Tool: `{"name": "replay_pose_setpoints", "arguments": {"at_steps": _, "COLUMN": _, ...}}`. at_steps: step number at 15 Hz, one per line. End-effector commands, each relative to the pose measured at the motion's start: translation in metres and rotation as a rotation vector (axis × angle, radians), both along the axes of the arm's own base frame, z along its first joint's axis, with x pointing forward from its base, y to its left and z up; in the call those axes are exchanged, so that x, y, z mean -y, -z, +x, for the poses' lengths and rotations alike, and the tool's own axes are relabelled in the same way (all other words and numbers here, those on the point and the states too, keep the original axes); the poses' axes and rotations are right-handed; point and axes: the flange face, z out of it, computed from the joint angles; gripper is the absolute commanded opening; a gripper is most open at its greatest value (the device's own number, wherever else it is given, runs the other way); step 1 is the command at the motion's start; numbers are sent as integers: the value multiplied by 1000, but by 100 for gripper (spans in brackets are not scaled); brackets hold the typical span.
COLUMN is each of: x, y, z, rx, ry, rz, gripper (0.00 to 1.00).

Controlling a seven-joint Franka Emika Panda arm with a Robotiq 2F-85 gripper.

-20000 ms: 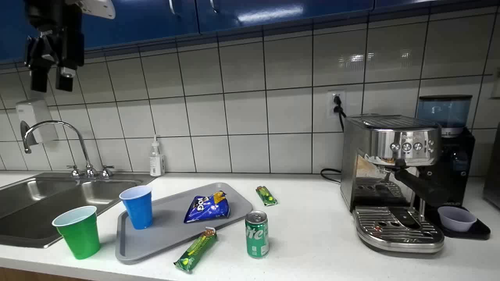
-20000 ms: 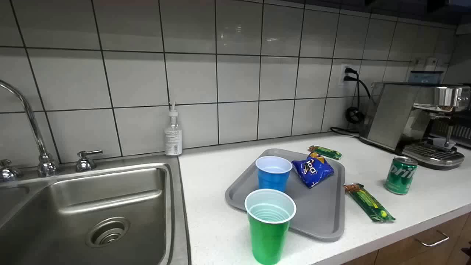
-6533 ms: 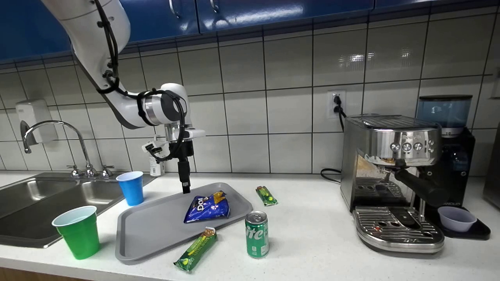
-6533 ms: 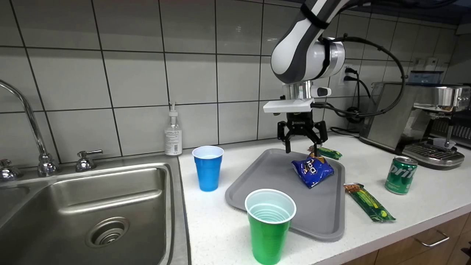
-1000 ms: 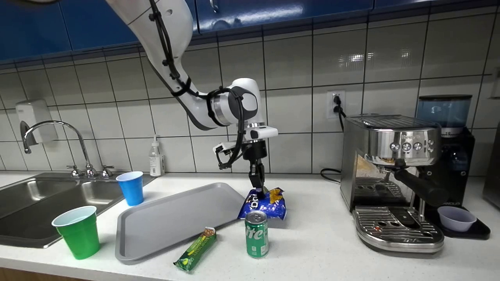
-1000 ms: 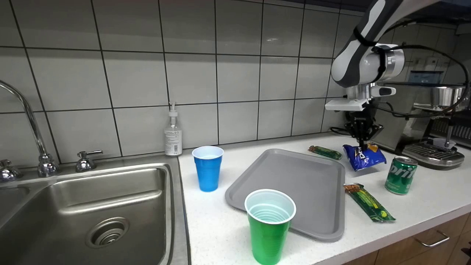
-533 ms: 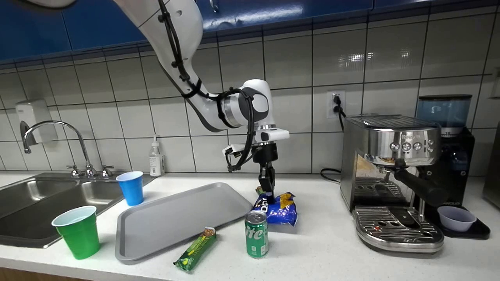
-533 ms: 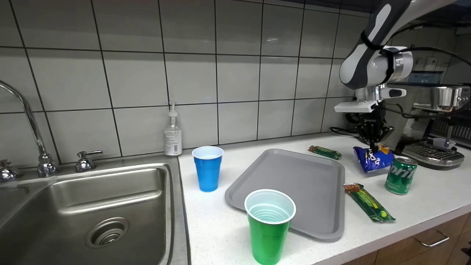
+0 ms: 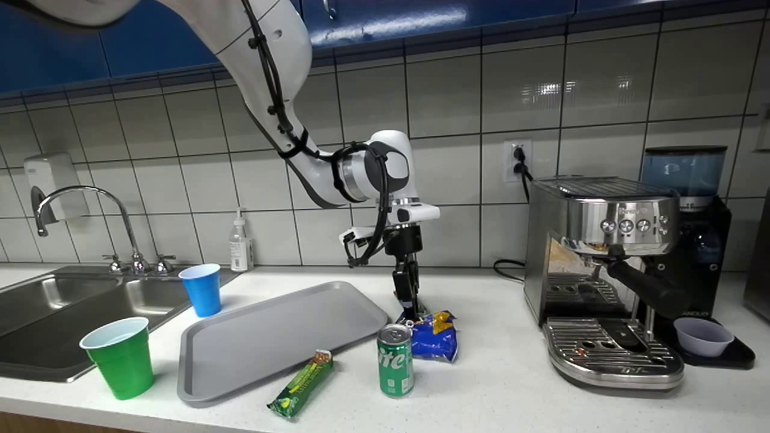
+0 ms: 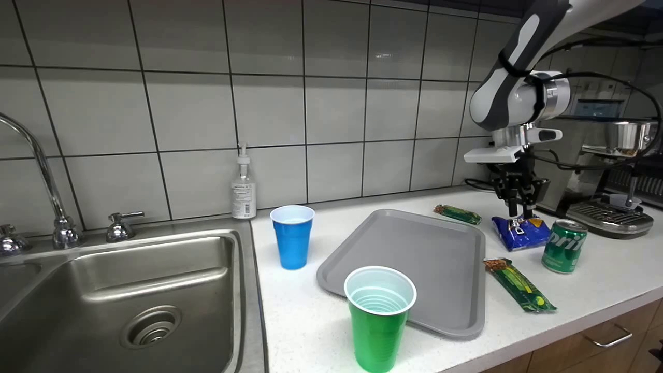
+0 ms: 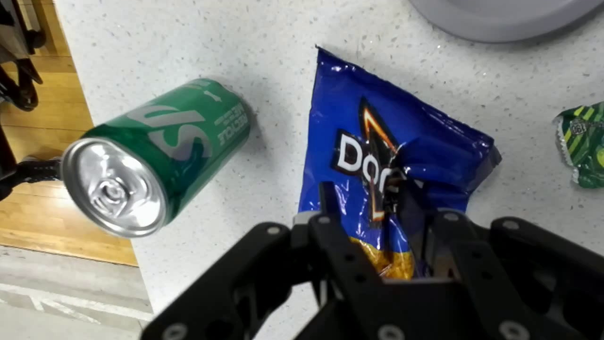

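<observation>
- Tool (image 11: 369, 190): fingers (image 11: 329, 200) stand apart w/ a clear gap btwn them, not pressed tog.; no firm pinch that I can see.
- Chip bag (image 11: 373, 151): directly below & btwn the fingers, looks to be lying on the surface (image 11: 264, 38). Foil's creased next to the R-hand finger in wrist view; poss. light contact there, can't tell for sure.
- Green can (image 11: 160, 151): upright, L of tool in wrist view, near the bag but not touching it.
- Tray (image 11: 495, 33): rim sits ahead & R of tool in wrist view, apart from the bag.
- Green wrapper (image 11: 585, 146): farther R of tool, cut off by wrist-view edge, also apart from bag.
- Step in hand, my read: letting go of the bag. Best to spread wider before any lift, so the crease slips free on both sides.
- Hold height steady meanwhile; pushing down prob. crushes the chips.
- Then straight up, no sideways drift: a swing L cld knock the can, & thin foil may snag & drag.
- Chk that foil's off both fingers first; if bag rises w/ tool, stop, lower, spread more.
</observation>
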Motion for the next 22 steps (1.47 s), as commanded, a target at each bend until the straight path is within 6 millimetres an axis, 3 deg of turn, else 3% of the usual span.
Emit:
{"name": "replay_pose_setpoints", "arguments": {"at_steps": 1, "x": -8, "y": -8, "z": 10, "rx": -11, "ry": -10, "rz": 3, "gripper": 70}}
{"name": "replay_pose_setpoints", "arguments": {"at_steps": 5, "x": -14, "y": -15, "z": 18, "rx": 4, "ry": -12, "rz": 9, "gripper": 99}}
{"name": "replay_pose_setpoints", "arguments": {"at_steps": 11, "x": -30, "y": -18, "z": 30, "rx": 32, "ry": -23, "rz": 48, "gripper": 100}}
{"name": "replay_pose_setpoints", "arguments": {"at_steps": 12, "x": -24, "y": -13, "z": 23, "rx": 26, "ry": -25, "rz": 26, "gripper": 100}}
{"name": "replay_pose_setpoints", "arguments": {"at_steps": 22, "x": -33, "y": -11, "z": 33, "rx": 37, "ry": 4, "rz": 37, "gripper": 100}}
